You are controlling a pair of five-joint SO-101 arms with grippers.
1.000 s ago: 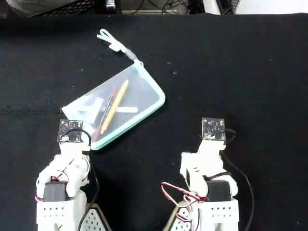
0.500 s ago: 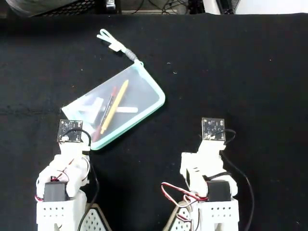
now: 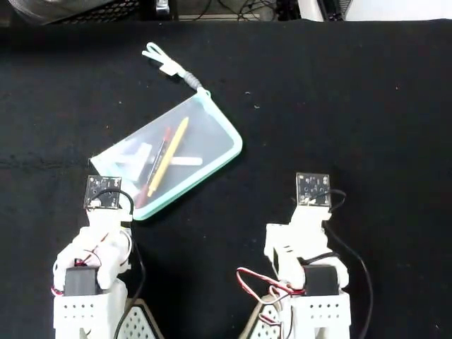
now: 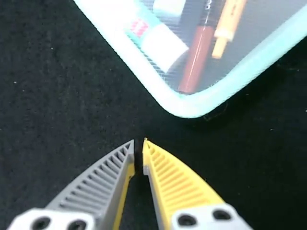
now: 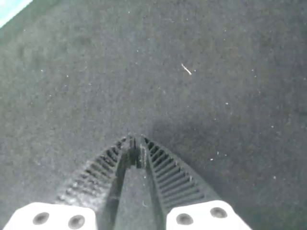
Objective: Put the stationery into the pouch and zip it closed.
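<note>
on my left side the left pincer (image 4: 139, 143) is pressed together with nothing in it, one grey finger and one yellow, its tips low over the black bench (image 3: 367, 106) and just short of the pouch's near corner, not touching it. the pouch (image 3: 212, 138) lies flat and slanted on the bench, clear-sided with a mint-green edge, ahead of the left arm. through its side i see a yellow pencil (image 3: 171, 150), a red pen (image 4: 196, 57) and a white tube (image 4: 160, 43) lying inside. the zip cord (image 3: 164, 61) trails off the pouch's far corner onto the bench. further right, well apart from the pouch, the right pincer (image 5: 136, 143) is also pressed together and empty, over bare bench.
</note>
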